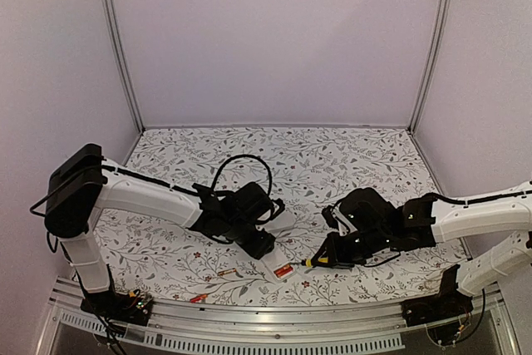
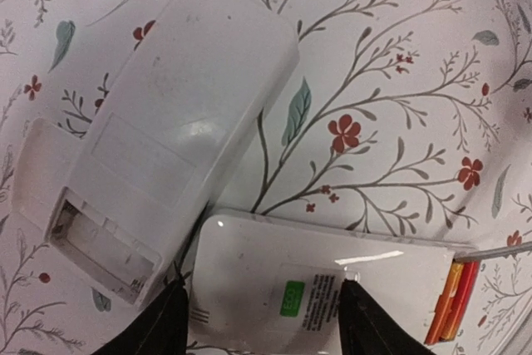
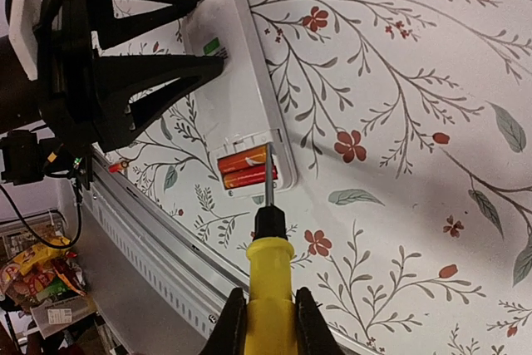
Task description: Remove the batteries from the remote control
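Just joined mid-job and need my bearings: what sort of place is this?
Probably a lab test booth: plain pale walls, aluminium corner posts, and a floral-covered table.

Lab robot cell: aluminium frame (image 1: 119, 47), plain walls (image 1: 274, 39), floral tablecloth (image 1: 332, 155).

White tablecloth (image 2: 399, 81) here, printed with grey-brown twigs, red blossoms and teal leaves. The remote (image 2: 249, 272) is glossy white, with 1 green sticker (image 2: 291, 298) on its back. 2 batteries (image 3: 247, 170) are showing, red and orange. The second remote (image 2: 174, 130) is plain white all over. And the screwdriver (image 3: 270, 276): bright yellow handle, black collar, silvery shaft.
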Motion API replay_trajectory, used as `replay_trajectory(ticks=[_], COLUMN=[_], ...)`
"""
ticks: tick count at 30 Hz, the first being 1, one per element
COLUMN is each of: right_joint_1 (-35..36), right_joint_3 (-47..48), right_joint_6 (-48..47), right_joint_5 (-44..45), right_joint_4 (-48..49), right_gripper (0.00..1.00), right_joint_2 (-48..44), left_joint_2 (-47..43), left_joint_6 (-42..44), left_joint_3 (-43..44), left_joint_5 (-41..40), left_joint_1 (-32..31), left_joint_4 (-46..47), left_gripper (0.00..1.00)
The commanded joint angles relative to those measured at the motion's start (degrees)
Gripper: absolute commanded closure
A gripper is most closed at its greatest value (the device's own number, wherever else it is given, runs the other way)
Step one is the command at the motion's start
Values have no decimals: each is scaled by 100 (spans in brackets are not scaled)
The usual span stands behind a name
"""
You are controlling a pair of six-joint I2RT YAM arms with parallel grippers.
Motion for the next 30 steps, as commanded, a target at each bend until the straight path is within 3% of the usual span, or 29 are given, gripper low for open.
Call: replay_trajectory(ticks=[1,20,25,30], right_joint_1=[70,64,62,88], right_joint_3=[-121,-78,30,501], right_joint_6=[272,759,622,252], right_joint_5=[-801,-1140,-935,-370], right_joint_4=[251,911,506,-583], right_gripper=[100,100,100,100], right_joint_2=[98,-313,-325,-173], left_joint_2=[403,692,655,626], left_joint_6=[-178,-502,-531,-563], left_joint_3=[-385,-474,-455,-395], left_joint_5=[318,93,8,-22], left_joint_1=[-421,-741,-734,-720], left_joint_4=[-637,-965,-987,-995], left_gripper=[41,43,43,42])
